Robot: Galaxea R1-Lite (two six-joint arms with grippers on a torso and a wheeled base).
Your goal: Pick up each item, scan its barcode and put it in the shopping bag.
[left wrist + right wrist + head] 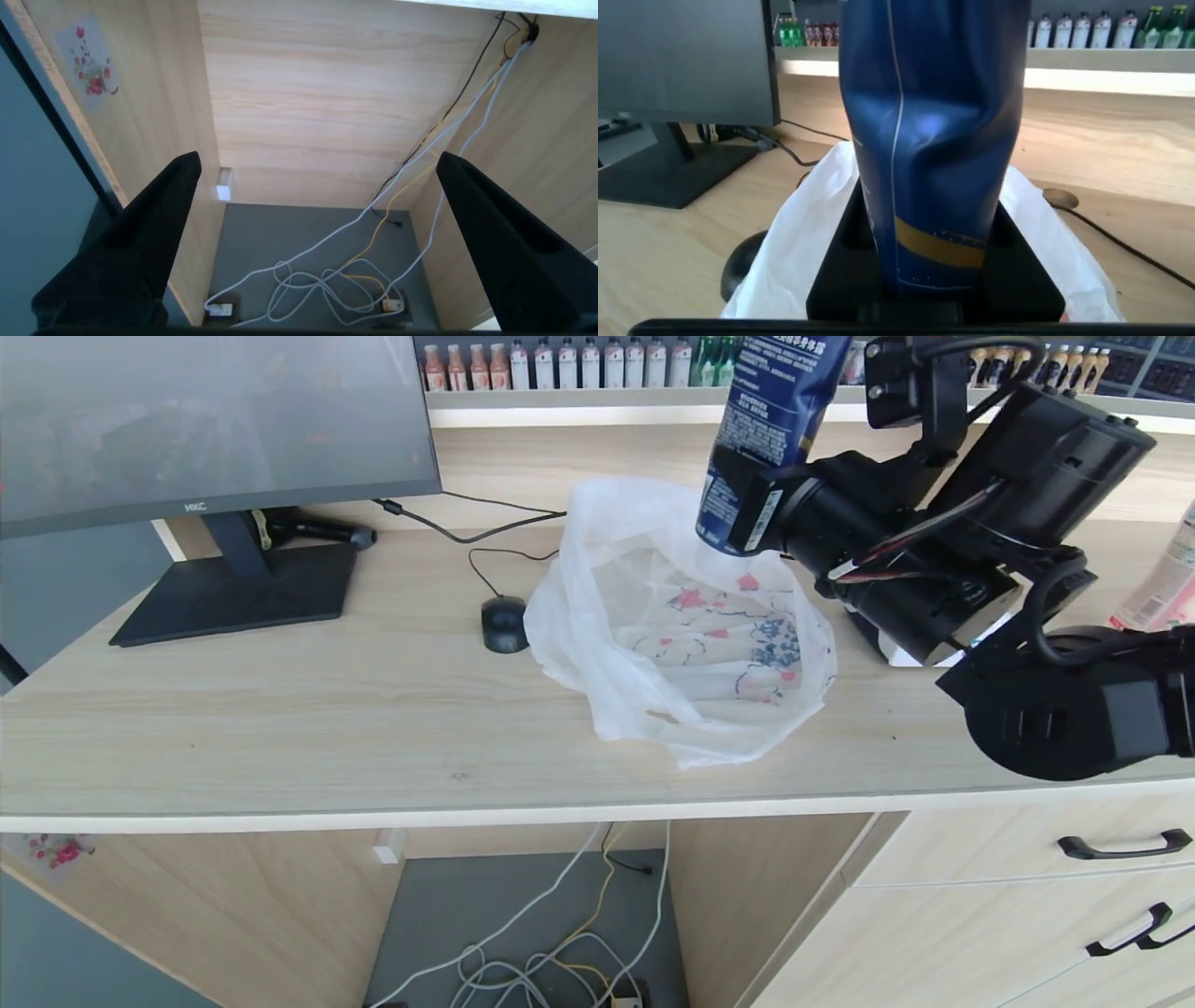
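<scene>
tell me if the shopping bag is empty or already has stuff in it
Not empty. The shopping bag lies open, and pale packets with red and blue print show inside it; how many, cannot tell.

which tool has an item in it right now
The right tool: it is shut on the blue pouch, held over the shopping bag. The left tool is open and empty.

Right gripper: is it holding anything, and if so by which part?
Yes. The right gripper is shut on the blue pouch, clamping its lower end. The pouch stands up above the shopping bag.
</scene>
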